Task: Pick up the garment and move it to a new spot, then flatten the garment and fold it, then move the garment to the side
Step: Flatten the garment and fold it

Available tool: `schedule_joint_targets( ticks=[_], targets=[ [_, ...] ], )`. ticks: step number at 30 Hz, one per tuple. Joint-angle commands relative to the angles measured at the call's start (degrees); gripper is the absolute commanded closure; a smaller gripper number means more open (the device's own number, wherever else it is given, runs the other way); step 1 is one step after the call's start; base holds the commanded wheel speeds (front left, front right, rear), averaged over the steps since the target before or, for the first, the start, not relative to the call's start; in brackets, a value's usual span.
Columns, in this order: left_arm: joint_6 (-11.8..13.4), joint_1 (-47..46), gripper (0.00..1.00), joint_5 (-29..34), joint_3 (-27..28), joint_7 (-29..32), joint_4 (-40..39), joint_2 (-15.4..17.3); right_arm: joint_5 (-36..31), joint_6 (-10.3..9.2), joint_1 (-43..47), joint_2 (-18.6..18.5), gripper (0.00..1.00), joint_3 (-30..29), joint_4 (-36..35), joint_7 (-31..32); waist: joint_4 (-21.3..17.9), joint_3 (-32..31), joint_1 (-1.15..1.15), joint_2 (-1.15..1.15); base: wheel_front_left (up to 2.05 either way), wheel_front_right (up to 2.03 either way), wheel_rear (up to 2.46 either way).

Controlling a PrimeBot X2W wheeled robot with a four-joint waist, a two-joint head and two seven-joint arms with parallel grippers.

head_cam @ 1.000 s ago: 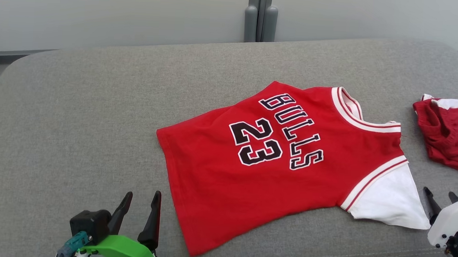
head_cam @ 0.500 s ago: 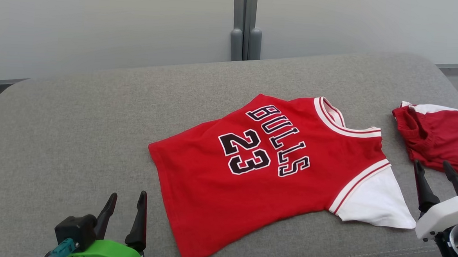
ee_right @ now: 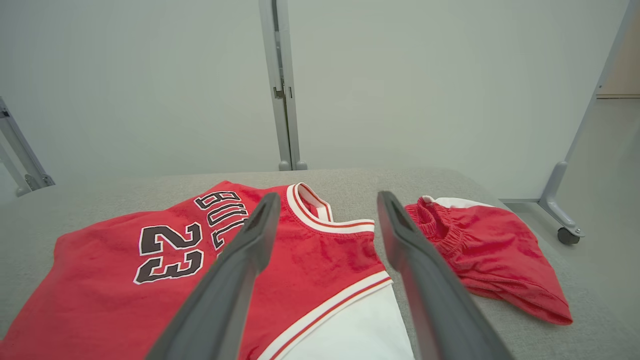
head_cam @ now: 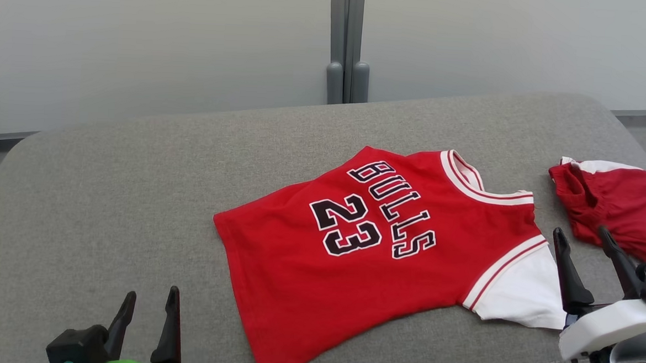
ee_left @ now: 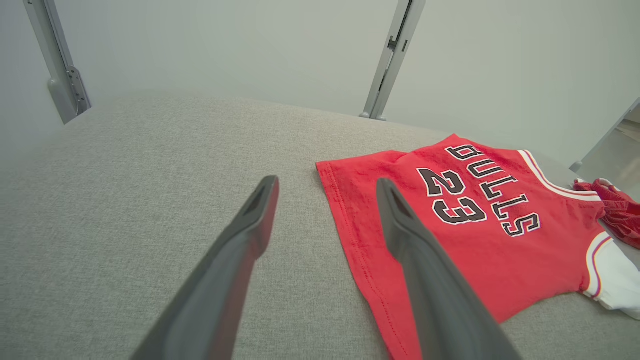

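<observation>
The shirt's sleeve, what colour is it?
The sleeve is white; right wrist view shows it best.

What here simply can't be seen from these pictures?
- Underside of the jersey: it lies face up on the cushion.
- Its nearest hem corner: cut off by the head view's bottom edge.
- End of its lettering, right wrist view: behind a finger of the right gripper.
- Second red garment: bunched, and cut by the head view's right edge.
- Body of the left gripper: below the head view's bottom edge.

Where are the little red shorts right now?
In the head view, the red shorts lie near the right end of the grey cushion, just right of the Bulls jersey and apart from it, beyond the right gripper.
</observation>
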Motion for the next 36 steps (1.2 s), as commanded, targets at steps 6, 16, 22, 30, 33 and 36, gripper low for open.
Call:
schedule_joint_targets(
  ticks=[6, 16, 22, 30, 33, 36],
  targets=[
    [0.7, 2.8, 0.00, 1.1, 1.9, -0.4, -1.6, 0.5, -2.2, -0.08, 3.6, 2.6, 0.00, -0.7, -3.7, 0.4, 0.5, -0.7, 0.00, 0.00, 0.00, 0.00, 0.00],
    [0.9, 3.7, 0.00, 2.2, 2.6, -0.5, -2.4, 0.8, -2.6, -0.08, 4.0, 3.8, 0.00, -0.8, -5.0, 0.9, 0.6, -1.0, 0.00, 0.00, 0.00, 0.00, 0.00],
    [0.9, 3.8, 0.00, 2.6, 2.7, -0.4, -2.5, 0.7, -2.5, -0.08, 3.7, 3.8, 0.00, -0.7, -4.9, 1.2, 0.6, -1.1, 0.00, 0.00, 0.00, 0.00, 0.00],
    [1.1, 3.6, 0.00, 3.2, 2.9, -0.4, -2.6, 0.8, -2.4, -0.08, 3.2, 3.9, 0.00, -0.6, -4.7, 1.3, 0.8, -0.9, 0.00, 0.00, 0.00, 0.00, 0.00],
    [1.1, 3.4, 0.00, 3.5, 2.9, -0.4, -2.7, 1.0, -2.3, -0.08, 2.7, 3.9, 0.00, -0.4, -4.4, 1.3, 1.0, -0.8, 0.00, 0.00, 0.00, 0.00, 0.00],
    [1.0, 3.3, 0.00, 3.5, 2.9, -0.4, -2.7, 1.0, -2.1, -0.08, 2.5, 3.9, 0.00, -0.3, -4.1, 1.1, 1.2, -0.7, 0.00, 0.00, 0.00, 0.00, 0.00]
  ],
)
